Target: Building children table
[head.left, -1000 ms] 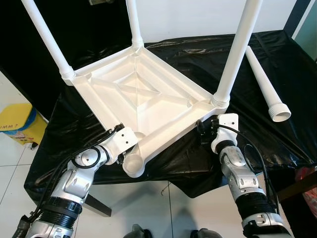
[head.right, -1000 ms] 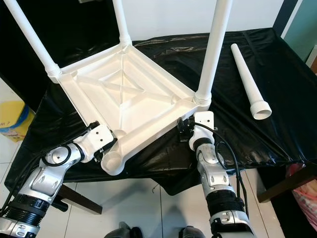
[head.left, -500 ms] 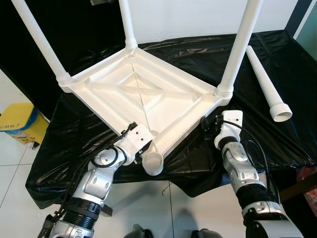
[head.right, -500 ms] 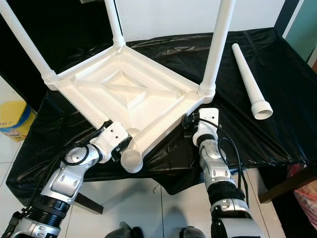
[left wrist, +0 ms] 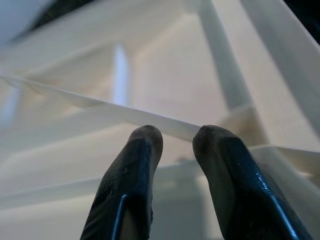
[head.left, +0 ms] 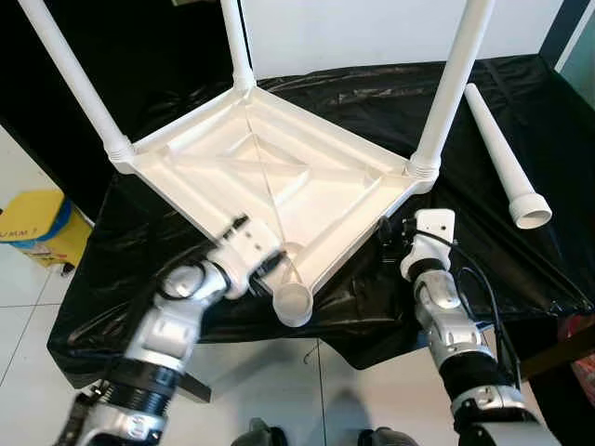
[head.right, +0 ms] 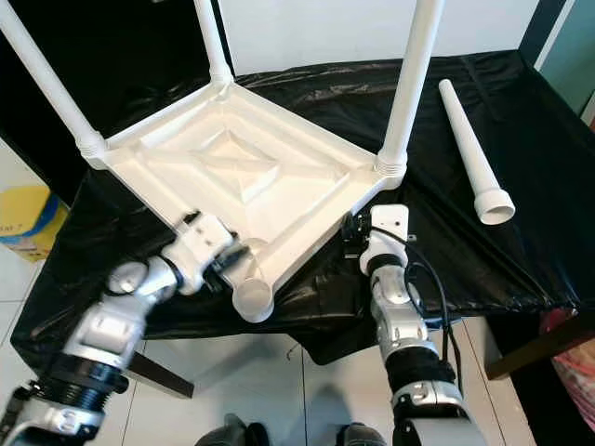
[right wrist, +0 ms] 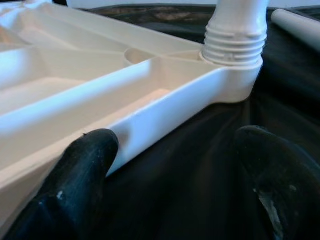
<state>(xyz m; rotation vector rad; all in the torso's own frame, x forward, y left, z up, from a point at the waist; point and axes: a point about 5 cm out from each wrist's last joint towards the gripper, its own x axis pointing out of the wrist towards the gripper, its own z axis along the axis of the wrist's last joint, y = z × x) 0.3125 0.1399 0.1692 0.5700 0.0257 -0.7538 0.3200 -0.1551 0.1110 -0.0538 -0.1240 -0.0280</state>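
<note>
The white tabletop lies upside down in the middle of the frame, resting on a bench draped in shiny black plastic sheet. Three white legs are screwed in: one at the left corner, one at the far corner, one at the right corner, all rising out of the top of the frame. The near corner socket is open, a round empty tube end jutting over the bench edge at lower centre. The fourth leg lies loose on the black sheet at the upper right, wide end towards us, well apart from the tabletop.

Left gripper is up at that near corner, just left of the empty socket. In the left wrist view its two black fingers sit close together with a thin white rib of the tabletop's underside running across right at their tips; whether they pinch it, I cannot tell.

Right gripper sits low beside the right corner, just below the screwed-in leg. In the right wrist view its fingers are spread wide, released: one tip is against the tabletop's outer rim, the other apart from it over the black sheet.

A yellow and blue bag sits on the tiled floor at the left edge.
</note>
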